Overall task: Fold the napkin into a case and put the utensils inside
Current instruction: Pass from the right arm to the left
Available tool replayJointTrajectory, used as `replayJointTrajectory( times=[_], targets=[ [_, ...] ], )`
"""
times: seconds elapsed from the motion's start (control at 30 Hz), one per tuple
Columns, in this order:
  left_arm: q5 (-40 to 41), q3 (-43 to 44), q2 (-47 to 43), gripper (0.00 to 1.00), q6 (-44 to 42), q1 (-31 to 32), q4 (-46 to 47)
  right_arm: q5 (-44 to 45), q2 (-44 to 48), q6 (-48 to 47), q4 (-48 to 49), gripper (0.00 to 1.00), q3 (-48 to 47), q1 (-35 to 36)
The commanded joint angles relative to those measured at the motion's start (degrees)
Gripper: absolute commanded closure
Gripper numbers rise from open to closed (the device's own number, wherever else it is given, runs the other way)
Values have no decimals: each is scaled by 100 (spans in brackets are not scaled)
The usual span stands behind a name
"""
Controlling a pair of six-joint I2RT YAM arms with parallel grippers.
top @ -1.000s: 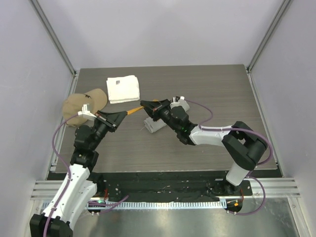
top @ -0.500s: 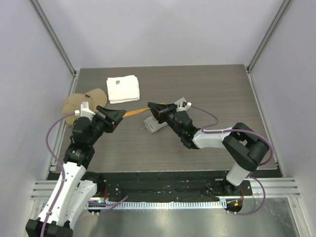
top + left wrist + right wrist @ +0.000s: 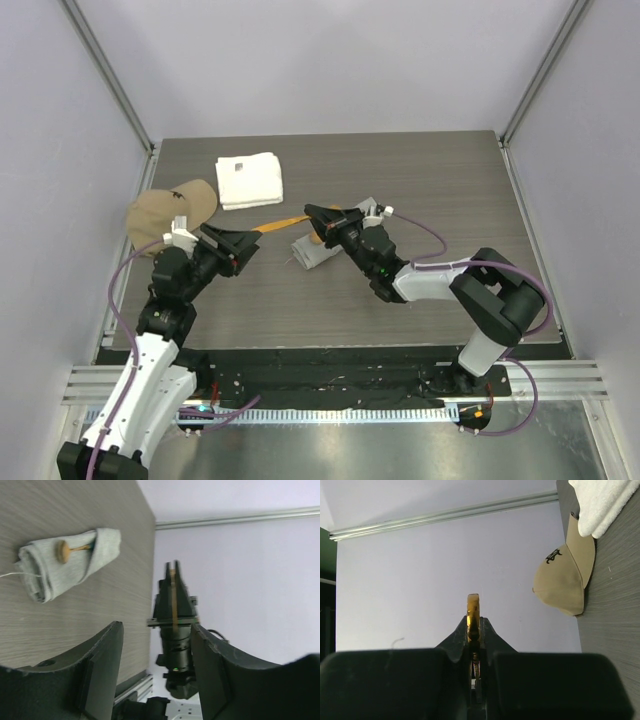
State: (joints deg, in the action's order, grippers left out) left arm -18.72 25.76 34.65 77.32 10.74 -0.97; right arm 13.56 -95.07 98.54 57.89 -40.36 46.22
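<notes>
The right claw (image 3: 312, 213) is pinched shut on the slim orange-yellow stick (image 3: 275, 225), which juts toward 9 o'clock above the dark wood-grain counter (image 3: 430, 180). The left claw (image 3: 243, 249) hangs at 8 o'clock of the stick's tip, jaws spread wide and holding nothing. The rolled light-grey cloth case (image 3: 65, 570) lies near the counter's middle, a round tan wooden spoon bowl (image 3: 62, 551) showing in its folds. A folded white towel (image 3: 248, 180) sits at 11 o'clock and a tan cap (image 3: 165, 212) at 9 o'clock.
</notes>
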Motion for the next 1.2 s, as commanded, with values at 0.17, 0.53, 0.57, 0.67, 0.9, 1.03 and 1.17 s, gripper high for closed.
replayJointTrajectory(
  times=[0.17,0.53,0.57,0.67,0.9,1.03,1.17],
  targets=[
    [-237,-396,59,35,917,-37,1829,15,181,-125,732,99,186,-51],
    [-106,-203,85,57,750,-37,1591,-82,15,-46,1048,99,239,-51],
    [-53,-203,77,57,750,-37,1609,-91,-29,-46,1066,99,213,-43],
    [17,-220,121,58,802,-37,1749,-56,-73,-54,1093,99,160,-25],
    [141,-185,173,70,820,-37,1864,-38,-205,-46,1146,99,72,28],
    [167,-185,173,79,776,-37,1785,-64,-188,-89,1067,99,46,28],
    [211,-229,147,94,741,-37,1697,-64,-179,-107,1084,99,98,36]
  ],
)
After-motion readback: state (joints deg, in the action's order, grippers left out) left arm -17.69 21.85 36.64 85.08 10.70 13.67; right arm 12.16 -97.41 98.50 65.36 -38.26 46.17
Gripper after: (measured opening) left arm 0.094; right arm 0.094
